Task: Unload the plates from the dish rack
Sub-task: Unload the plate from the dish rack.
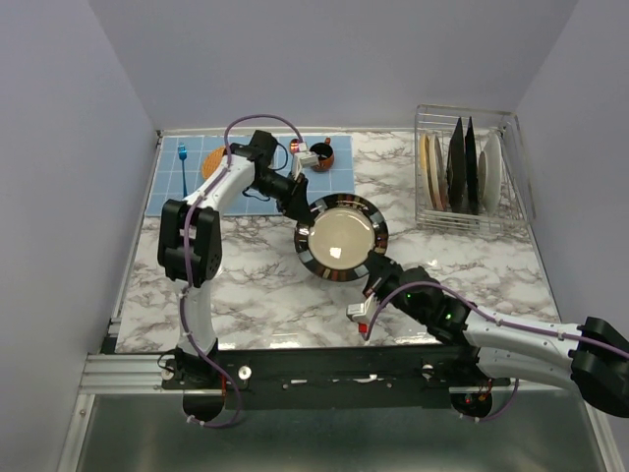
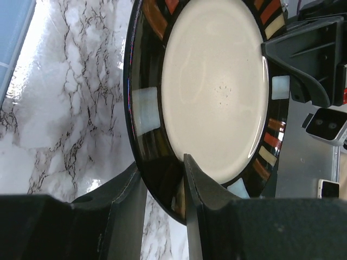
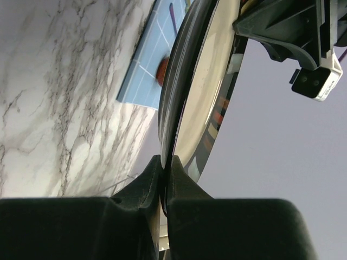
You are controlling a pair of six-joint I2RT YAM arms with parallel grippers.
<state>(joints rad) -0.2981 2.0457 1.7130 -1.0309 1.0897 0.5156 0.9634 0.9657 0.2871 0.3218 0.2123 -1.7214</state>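
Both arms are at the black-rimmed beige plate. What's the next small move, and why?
Probably close the left fingers firmly on the rim of the plate before anything lets go. The right fingers are shut on one edge; the left fingers straddle the opposite edge, but a firm pinch isn't clear yet.

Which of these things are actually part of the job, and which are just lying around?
Part of the job: dish rack, plates standing in it, black-rimmed plate pinched by the right hand.
Lying about: blue mat, orange woven disc.
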